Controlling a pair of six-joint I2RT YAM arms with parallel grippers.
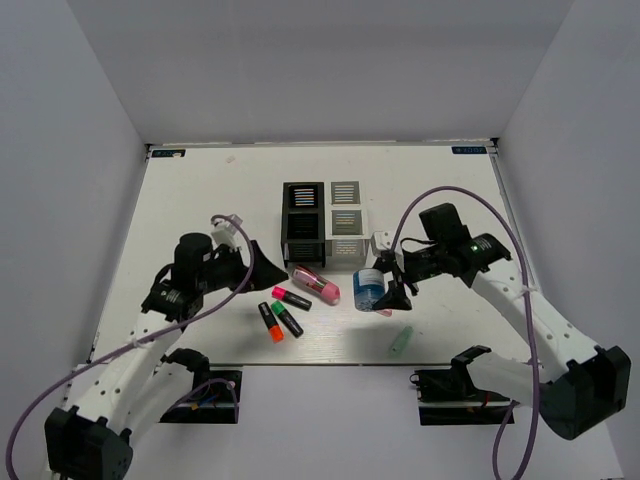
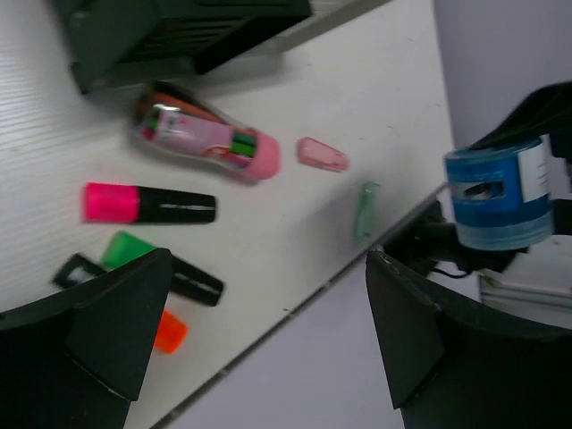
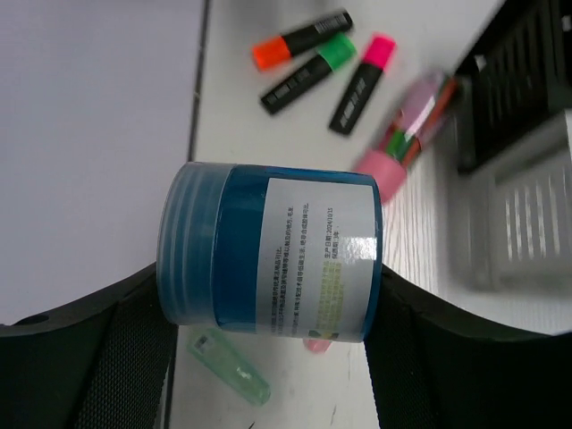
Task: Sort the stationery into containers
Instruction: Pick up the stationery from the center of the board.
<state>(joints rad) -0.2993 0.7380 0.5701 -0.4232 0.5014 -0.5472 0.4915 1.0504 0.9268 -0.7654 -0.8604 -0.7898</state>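
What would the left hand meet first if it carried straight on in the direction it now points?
Most likely the pink capsule case: in the top view it lies just beyond the open left hand, with the pink highlighter close beside that line. Depth is unclear; it might touch the table first.

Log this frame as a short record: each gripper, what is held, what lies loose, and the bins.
left gripper: open, holding nothing
right gripper: closed on the blue-white roll
loose items: pink capsule case; three highlighters; pale-green tube; small pink piece
four-bin block: no stationery seen inside
sorted so far: none visible
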